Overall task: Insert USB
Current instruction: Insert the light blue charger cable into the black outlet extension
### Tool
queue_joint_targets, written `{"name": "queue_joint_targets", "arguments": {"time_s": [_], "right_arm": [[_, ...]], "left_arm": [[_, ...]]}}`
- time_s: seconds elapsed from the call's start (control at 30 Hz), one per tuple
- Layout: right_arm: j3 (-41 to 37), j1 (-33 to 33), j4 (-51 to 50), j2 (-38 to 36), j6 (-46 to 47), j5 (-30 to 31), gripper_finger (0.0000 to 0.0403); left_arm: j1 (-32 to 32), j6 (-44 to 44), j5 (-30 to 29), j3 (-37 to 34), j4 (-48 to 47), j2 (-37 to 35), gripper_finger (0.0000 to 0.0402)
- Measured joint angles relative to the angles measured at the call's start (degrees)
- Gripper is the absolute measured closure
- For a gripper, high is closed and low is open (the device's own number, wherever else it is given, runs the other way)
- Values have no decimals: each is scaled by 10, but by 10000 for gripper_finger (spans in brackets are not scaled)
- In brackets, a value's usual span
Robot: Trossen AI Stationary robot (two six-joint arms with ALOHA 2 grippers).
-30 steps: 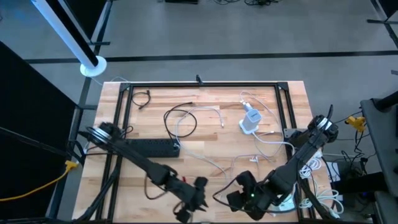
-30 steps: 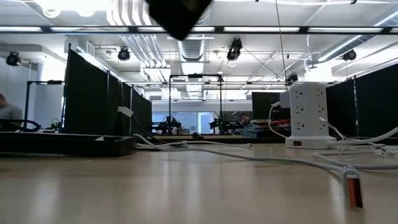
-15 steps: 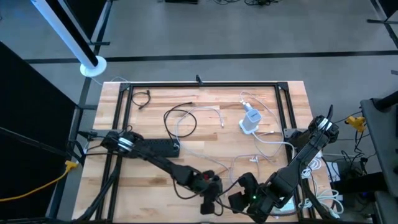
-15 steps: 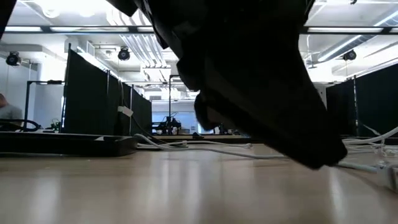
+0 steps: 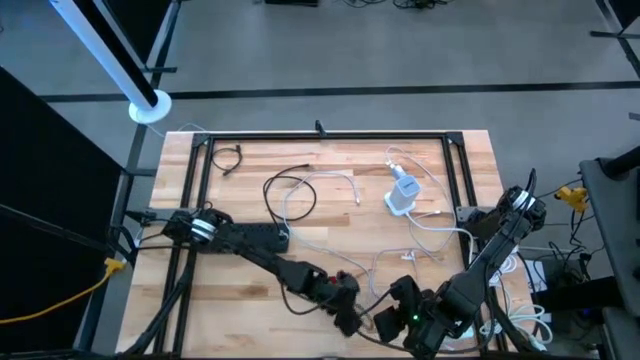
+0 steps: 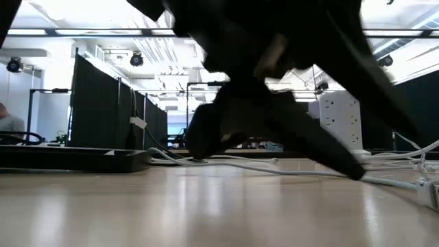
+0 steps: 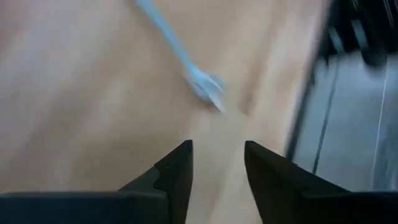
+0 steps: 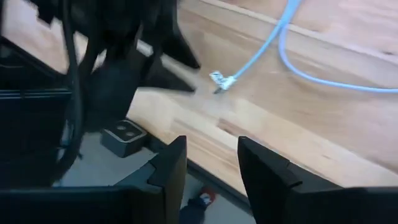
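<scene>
The left gripper (image 5: 352, 320) is held low over the near edge of the light wooden table (image 5: 330, 160), its fingers (image 7: 177, 177) parted with nothing between them. Just ahead of them, the small metal plug of a pale blue USB cable (image 7: 208, 89) is seen lying on the wood. The right gripper (image 5: 392, 318) is placed close beside it, jaws likewise apart and empty. The white power tower (image 5: 403, 192) is found well apart, toward the far side.
</scene>
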Motion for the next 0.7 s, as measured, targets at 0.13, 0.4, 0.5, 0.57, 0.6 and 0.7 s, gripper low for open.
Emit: {"name": "queue_joint_targets", "arguments": {"time_s": [0.13,0.4,0.5,0.57,0.6,0.7], "right_arm": [[0,9,-22,0,0,0,255],[0,15,-34,0,-25,-1,236],[0,15,-44,-1,-30,0,235],[0,15,-49,-1,-30,0,237],[0,15,-54,-1,-30,0,237],[0,15,-60,-1,-33,0,240]], "left_arm": [[18,-51,-2,0,46,0,223],[34,-96,-52,0,72,9,196],[31,-117,-49,0,71,27,204],[30,-132,-44,0,77,36,212],[30,-135,-41,1,81,38,216],[29,-137,-38,7,80,48,230]]}}
